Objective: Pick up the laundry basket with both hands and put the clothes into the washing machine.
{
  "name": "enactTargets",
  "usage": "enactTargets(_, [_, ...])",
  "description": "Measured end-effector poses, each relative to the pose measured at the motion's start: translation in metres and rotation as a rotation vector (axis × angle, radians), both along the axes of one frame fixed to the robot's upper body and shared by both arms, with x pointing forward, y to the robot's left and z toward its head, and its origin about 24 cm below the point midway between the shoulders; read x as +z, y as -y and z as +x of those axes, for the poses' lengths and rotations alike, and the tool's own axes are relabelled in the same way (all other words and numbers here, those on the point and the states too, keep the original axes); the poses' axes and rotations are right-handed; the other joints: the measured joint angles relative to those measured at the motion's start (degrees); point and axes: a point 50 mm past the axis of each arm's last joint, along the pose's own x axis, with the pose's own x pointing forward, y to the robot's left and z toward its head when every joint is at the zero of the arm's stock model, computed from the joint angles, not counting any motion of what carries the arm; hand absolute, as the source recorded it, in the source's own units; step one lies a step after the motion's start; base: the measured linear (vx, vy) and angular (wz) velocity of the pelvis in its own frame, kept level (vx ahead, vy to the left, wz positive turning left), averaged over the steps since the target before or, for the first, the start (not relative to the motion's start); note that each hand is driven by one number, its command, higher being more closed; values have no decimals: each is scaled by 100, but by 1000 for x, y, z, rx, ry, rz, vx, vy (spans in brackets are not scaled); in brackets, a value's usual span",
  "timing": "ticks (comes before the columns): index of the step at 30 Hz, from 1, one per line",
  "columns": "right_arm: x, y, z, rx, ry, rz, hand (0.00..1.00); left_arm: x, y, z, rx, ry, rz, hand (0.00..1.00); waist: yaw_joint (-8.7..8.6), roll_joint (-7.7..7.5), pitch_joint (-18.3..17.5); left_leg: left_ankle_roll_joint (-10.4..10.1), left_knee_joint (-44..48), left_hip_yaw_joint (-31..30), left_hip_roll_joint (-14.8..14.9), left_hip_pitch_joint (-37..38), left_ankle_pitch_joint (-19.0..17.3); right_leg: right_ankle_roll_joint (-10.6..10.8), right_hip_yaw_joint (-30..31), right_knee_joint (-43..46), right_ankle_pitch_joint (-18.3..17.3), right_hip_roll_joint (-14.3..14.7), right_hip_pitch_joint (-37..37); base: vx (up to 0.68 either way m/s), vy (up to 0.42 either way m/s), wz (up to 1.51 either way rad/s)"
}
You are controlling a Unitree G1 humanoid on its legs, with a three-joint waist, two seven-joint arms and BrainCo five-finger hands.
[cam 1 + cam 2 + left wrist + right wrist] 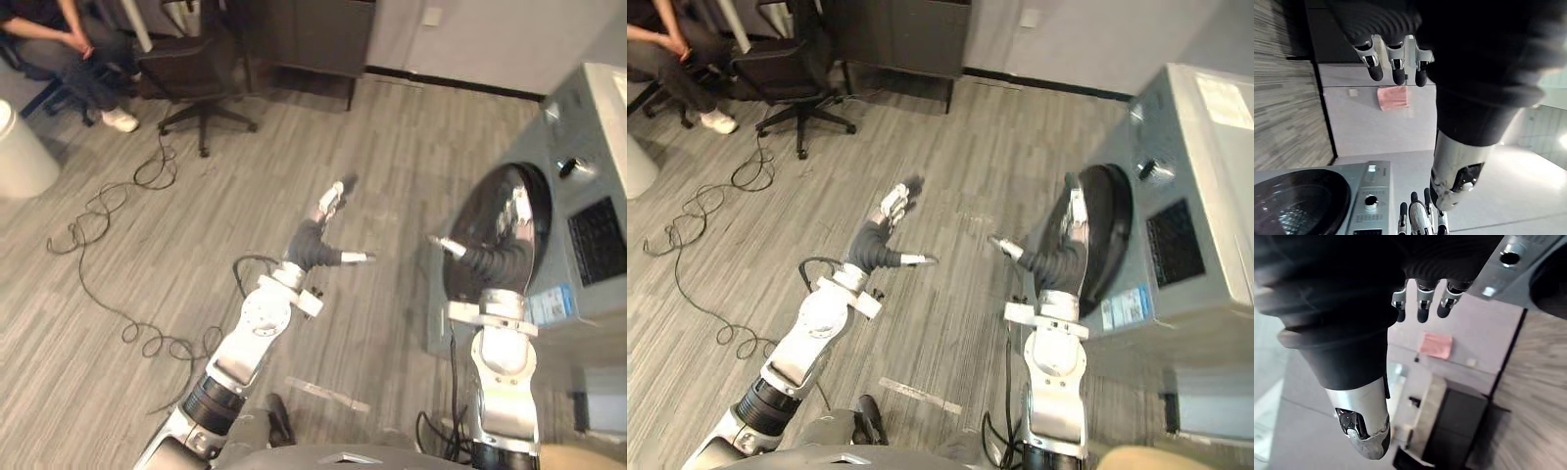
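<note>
I read L hand (315, 245) and R hand (500, 257) both raised, fingers straight, thumbs spread, nothing held. R hand is in front of the washing machine's (588, 147) round dark door (475, 215); I can't tell whether they touch. L wrist cam adds the machine's knob (1371, 200) and a pink patch (1392, 97) on the wall. Head cams add a chair (201, 69), a floor cable (108, 211) and a seated person (69, 44), far L. Plank floor (392, 176) runs open between the hands up to the cabinet (309, 39).

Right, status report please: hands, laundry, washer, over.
Left hand open, empty. Right hand open, empty, by the washing machine; door shut. Office chair and seated person well back.
</note>
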Motion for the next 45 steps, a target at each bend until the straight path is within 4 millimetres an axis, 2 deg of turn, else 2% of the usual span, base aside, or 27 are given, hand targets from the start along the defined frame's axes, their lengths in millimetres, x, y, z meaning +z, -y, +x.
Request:
enactTargets(1, [-9, 0, 1, -7, -39, 22, 0, -11, -5, -4, 4, -38, 23, 0, -6, -5, 8, -2, -159, 22, -27, 183, 2, 70, 257, -15, -223, 290, -227, 119, 48, 2])
enactTargets(2, [-14, 0, 1, -10, -56, 33, 0, -15, -8, -6, 7, -56, 32, 0, -15, -7, 10, -2, -248, 44, -51, 283, 2, 107, 272, -40, -280, 400, -313, 139, 35, -14])
enactTargets(3, [-23, 1, 1, -16, -97, 43, 0, -23, -11, -8, 13, -87, 40, 0, -23, -13, 15, -2, -396, 95, -98, 446, 2, 95, 205, -154, -330, 588, -532, 161, 3, -16])
enactTargets(5, [-39, 3, 3, -27, -174, 50, 0, -27, -14, -9, 15, -107, 46, 0, -40, -8, 28, -10, -572, 170, -133, 582, -2, -2, -332, -405, -309, 683, -859, 148, -17, -22])
enactTargets(6, [-50, 3, 5, -31, -227, 46, 0, -31, -18, -7, 29, -123, 54, 0, -45, -6, 29, -51, -633, 246, -127, 620, -17, -152, -824, -709, -169, 697, -1032, 162, -57, -30])
enactTargets(7, [-61, 5, 6, -37, -281, 54, 0, -41, -22, -4, 46, -160, 74, 0, -118, -10, 70, -158, -598, 305, -127, 691, -80, -298, -1167, -1165, 286, 720, -1062, 178, -66, -24])
enactTargets(8, [-65, 5, 6, -39, -296, 58, 0, -45, -23, -3, 49, -174, 81, 0, -157, -12, 68, -179, -580, 301, -131, 701, -95, -299, -1156, -1229, 495, 728, -1040, 246, -97, -21])
enactTargets(9, [-75, 7, 5, -47, -347, 65, 0, -58, -28, -2, 72, -222, 117, 0, -201, 54, 65, -268, -590, 348, -71, 748, -136, -253, -1158, -1338, 655, 827, -970, 228, -105, -27])
enactTargets(12, [-87, 15, -1, -85, -414, 69, 0, -92, -40, 0, 137, -335, 222, 0, -314, 135, 128, -376, -562, 493, 42, 858, -147, -319, -1155, -1317, 583, 921, -890, 198, -102, -19])
enactTargets(14, [-94, 24, -12, -132, -454, 49, 0, -111, -49, -6, 181, -405, 270, 0, -347, 118, 168, -491, 158, 742, 178, 831, -209, -225, -1123, -1315, 383, 883, -603, 184, -60, 1])
enactTargets(16, [-98, 29, -21, -157, -481, 48, 0, -125, -61, -16, 244, -464, 278, 0, -358, 117, 230, -482, 1541, 1030, 576, 632, -181, -158, -1098, -1321, 227, 863, -272, 104, -37, -14])
enactTargets(17, [-101, 31, -26, -163, -498, 45, 0, -134, -70, -25, 291, -507, 279, 0, -304, 165, 250, -267, 2455, 1185, 952, 490, -8, -146, -993, -1256, 91, 939, -88, 114, -31, -47])
enactTargets(18, [-103, 31, -29, -164, -508, 45, 0, -140, -77, -31, 323, -538, 280, 0, -266, 186, 252, -118, 2951, 1188, 1147, 416, 211, -147, -863, -1183, 8, 989, -9, 114, -14, -57])
enactTargets(19, [-103, 31, -30, -166, -513, 45, 0, -144, -80, -35, 339, -559, 280, 0, -251, 201, 242, -95, 3206, 1177, 1244, 355, 376, -166, -775, -1157, -36, 1014, 15, 174, 21, -73])
enactTargets(20, [-103, 31, -32, -169, -512, 43, 0, -153, -86, -42, 374, -606, 288, 0, -252, 149, 276, 0, 3698, 1190, 1430, 185, 951, -198, -499, -1182, -75, 1034, 75, 203, 59, -77])
enactTargets(21, [-100, 31, -32, -169, -505, 40, 0, -157, -91, -44, 391, -630, 295, 0, -197, 101, 313, -88, 3955, 1194, 1530, 22, 751, -198, -327, -1229, -64, 1026, 89, 237, 85, -90])
enactTargets(23, [-99, 32, -32, -183, -508, 34, 0, -167, -87, -49, 386, -685, 294, 0, -150, 66, 332, -215, 3580, 1011, 1606, -106, -85, -169, 75, -1326, -46, 1021, 98, 163, 65, -85])
enactTargets(26, [-97, 34, -29, -185, -497, 25, 0, -173, -86, -53, 397, -724, 285, 0, -113, 38, 348, -488, 2171, 311, 1453, -229, -383, -123, 482, -1396, -47, 968, 94, 164, 170, -83])
enactTargets(28, [-95, 45, -25, -226, -500, -30, 0, -174, -88, -54, 424, -731, 284, 0, -114, 49, 343, -812, 487, -441, 1177, -229, -148, 178, 815, -1395, -73, 869, -6, 175, 311, -80])
enactTargets(29, [-94, 50, -26, -241, -504, -47, 0, -175, -88, -54, 426, -735, 281, 0, -109, 103, 324, -833, 207, -455, 1180, -230, 24, 296, 905, -1378, -102, 869, -33, 211, 414, -69])
enactTargets(30, [-88, 64, -29, -287, -507, -100, 0, -176, -86, -54, 433, -743, 267, 0, -127, 278, 325, -775, -35, -490, 1163, -229, 402, 512, 998, -1324, -185, 870, -38, 230, 492, -54])
enactTargets(31, [-91, 72, -32, -332, -532, -125, 0, -177, -93, -53, 455, -748, 274, 0, -130, 196, 332, -1057, 135, -498, 980, -251, 435, 697, 1209, -1192, -273, 687, -119, 228, 484, -40])
enactTargets(33, [-91, 81, -30, -383, -560, -172, 0, -172, -104, -48, 494, -716, 284, 0, -172, -72, 377, -820, 230, -210, 667, -344, 239, 896, 1420, -1413, -93, 342, -255, 182, 406, -39])
enactTargets(34, [-89, 87, -21, -410, -563, -196, 0, -169, -114, -44, 522, -701, 296, 0, -153, -146, 415, -657, 325, 12, 589, -490, 130, 964, 1590, -1696, 193, 225, -357, 167, 455, -67])
enactTargets(37, [-75, 100, 11, -427, -541, -245, 0, -163, -129, -41, 561, -672, 309, 0, -123, -114, 536, -400, 431, 443, 547, -643, -26, 1019, 1816, -2292, 922, 117, -531, 65, 325, -73])
enactTargets(39, [-50, 110, 37, -448, -477, -272, 0, -154, -130, -34, 565, -629, 297, 0, -33, 0, 625, -267, 425, 711, 480, -733, -128, 1004, 1841, -2667, 1449, 30, -671, 14, 308, -64])
enactTargets(45, [-24, 129, 55, -513, -416, -289, 0, -145, -125, -24, 557, -588, 253, 0, 23, 23, 847, -248, 460, 704, 435, -1074, -137, 993, 1503, -2778, 1596, -31, -953, -13, 120, -4])
